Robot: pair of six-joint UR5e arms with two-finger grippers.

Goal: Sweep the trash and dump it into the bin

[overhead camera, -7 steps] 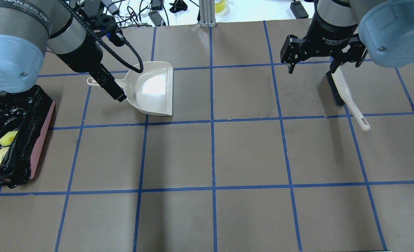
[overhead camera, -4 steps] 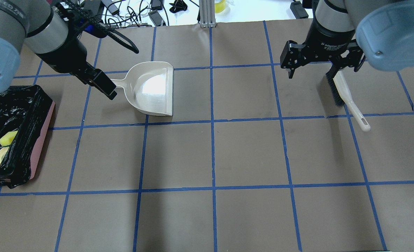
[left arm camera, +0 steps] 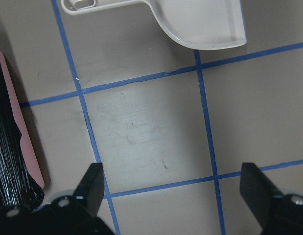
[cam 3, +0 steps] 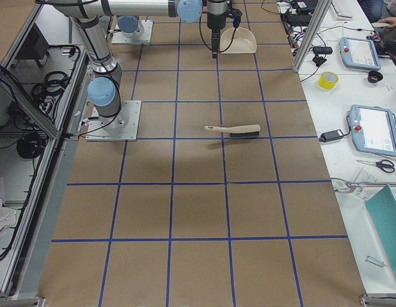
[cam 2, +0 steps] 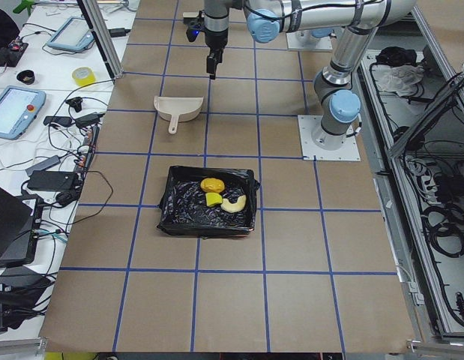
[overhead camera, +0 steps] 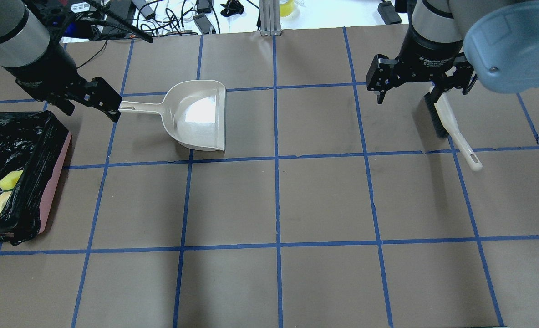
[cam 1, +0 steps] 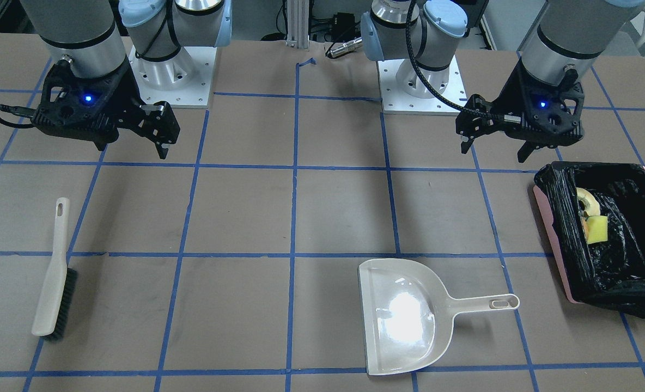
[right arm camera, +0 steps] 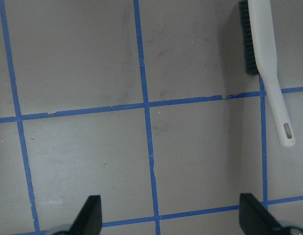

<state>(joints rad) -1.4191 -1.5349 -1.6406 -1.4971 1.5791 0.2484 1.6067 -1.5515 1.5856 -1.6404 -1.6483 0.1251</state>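
Observation:
The trash lies in the bin (overhead camera: pixel 53 182): in the exterior left view a yellow-brown potato (cam 2: pixel 211 184), a green-and-yellow sponge (cam 2: pixel 214 199) and a tan croissant (cam 2: pixel 234 203) rest on the black bag. The front view shows the bin (cam 1: pixel 550 234) with the sponge (cam 1: pixel 598 228). My left gripper (overhead camera: pixel 89 110) is open and empty, raised between the bin and the dustpan's handle; it also shows in the front view (cam 1: pixel 494 152) and the left wrist view (left arm camera: pixel 173 196). My right gripper (overhead camera: pixel 406 93) is open and empty, raised beside the brush; it also shows in the front view (cam 1: pixel 132 149) and the right wrist view (right arm camera: pixel 171 220).
An off-white dustpan (overhead camera: pixel 201 116) lies empty on the table, its handle pointing toward the bin; it shows in the front view (cam 1: pixel 404 316) too. A white hand brush (overhead camera: pixel 451 123) with dark bristles lies on the right side and in the front view (cam 1: pixel 53 283). Cables and gear lie past the far edge.
My left gripper has drawn away from the dustpan handle, moving left toward the bin, and turned. The dustpan, brush and trash have not moved. The right arm barely shifted.

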